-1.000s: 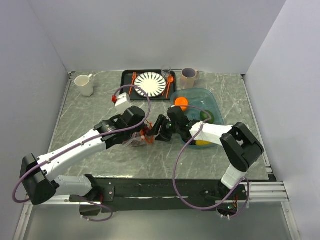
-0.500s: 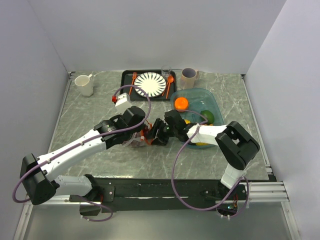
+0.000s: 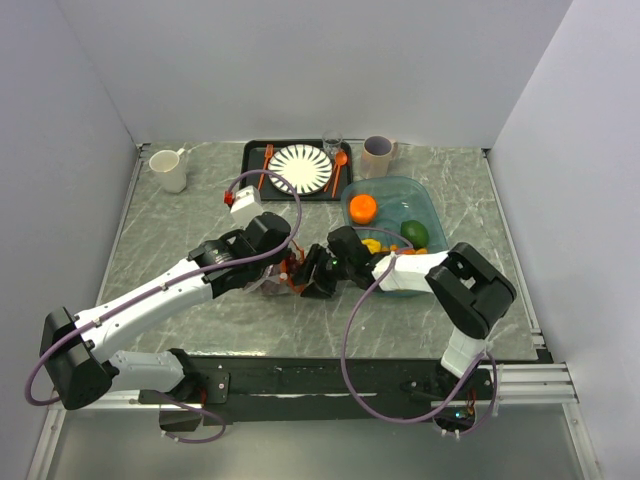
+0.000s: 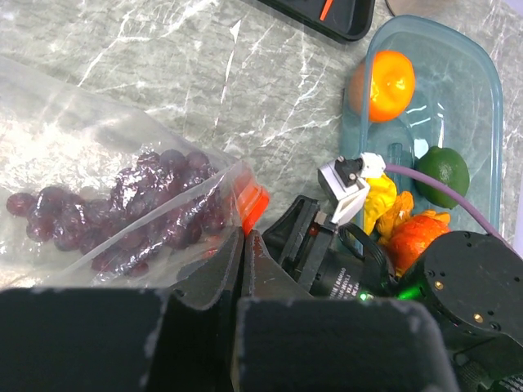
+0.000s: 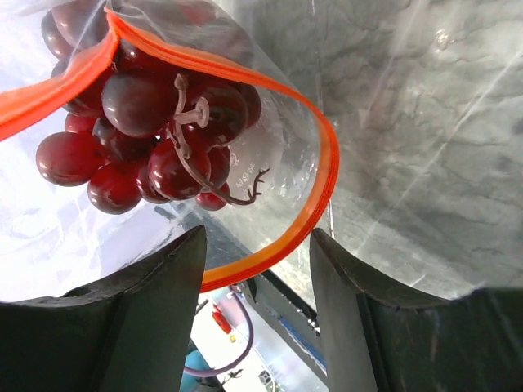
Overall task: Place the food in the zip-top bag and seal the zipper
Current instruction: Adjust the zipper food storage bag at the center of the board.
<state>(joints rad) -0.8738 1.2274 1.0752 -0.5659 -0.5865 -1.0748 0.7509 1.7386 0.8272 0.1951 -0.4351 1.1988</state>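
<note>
Grey marbled tabletop (image 3: 160, 230) lies under everything. Left gripper (image 4: 243, 238) is clenched on the edge of the zip-top bag (image 4: 90, 163), just beside one end of the zipper (image 4: 253, 200). The right gripper (image 5: 256, 237) stands spread and grasps nothing, with the low curve of the gaping orange-red mouth between its fingers. Inside the bag lie the dark purple pieces (image 5: 155, 106), a grape bunch. Right of both grippers, the teal tub (image 3: 432, 207) holds the orange (image 3: 363, 208), the green piece (image 3: 414, 233) and the yellow pieces (image 3: 372, 244). By my reading the food is loaded. Sealing must follow, and the zipper is unsealed.
</note>
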